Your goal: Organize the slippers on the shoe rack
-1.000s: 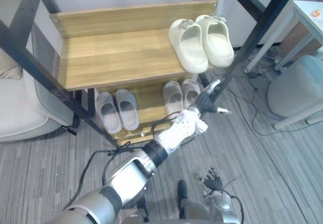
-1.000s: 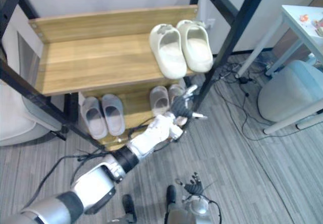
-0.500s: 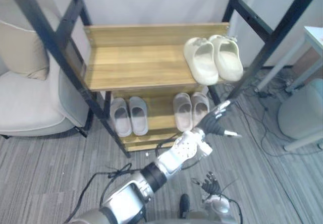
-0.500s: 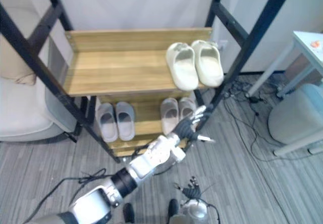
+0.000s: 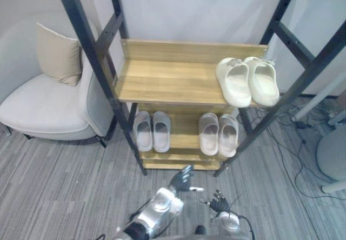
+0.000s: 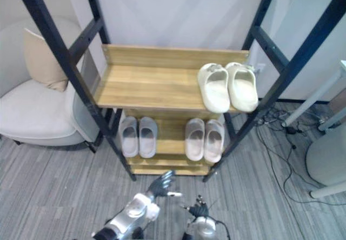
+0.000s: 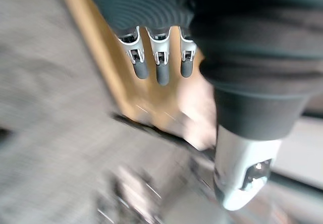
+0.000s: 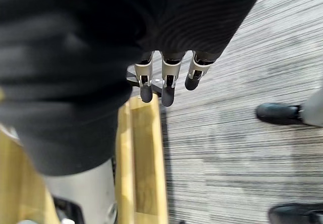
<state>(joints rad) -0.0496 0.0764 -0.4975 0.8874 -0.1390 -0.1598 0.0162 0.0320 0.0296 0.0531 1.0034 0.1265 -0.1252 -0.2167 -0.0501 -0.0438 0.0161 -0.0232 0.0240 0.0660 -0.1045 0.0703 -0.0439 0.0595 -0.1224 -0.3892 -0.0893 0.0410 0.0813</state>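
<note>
Armchair (image 5: 38, 107) with a cushion (image 5: 57, 56) sits left of the shoe rack (image 5: 162, 50); not part of the job.

Lower shelf (image 5: 184, 141), left: grey slippers (image 5: 152, 131), paired, side by side.

Left hand (image 5: 181, 179) hangs low over the floor (image 5: 65, 186), just near of the rack. Fingers straight and loose, nothing in it.

Lower shelf, right: pale pair (image 5: 218, 134), pinkish I think, hard to call from here. Side by side, the right one angled slightly off its mate.

Right hand (image 5: 219, 203) sits low, nearer than the left hand and just right of it. Fingers splayed, empty.

Upper shelf (image 5: 167, 80), right end: cream clogs (image 5: 247, 81), together and touching. Rest of that shelf is bare wood.

Read: all three pairs sit on shelves, each matched, both hands clear of the rack. Placement step looks done, so the task is at or near its end.

Next move, if any: square up the pale pair. That calls for a low reach under the upper shelf with a flat, unclenched hand nudging one slipper, without bumping its mate or the grey slippers. Otherwise, hands off and stand clear.
</note>
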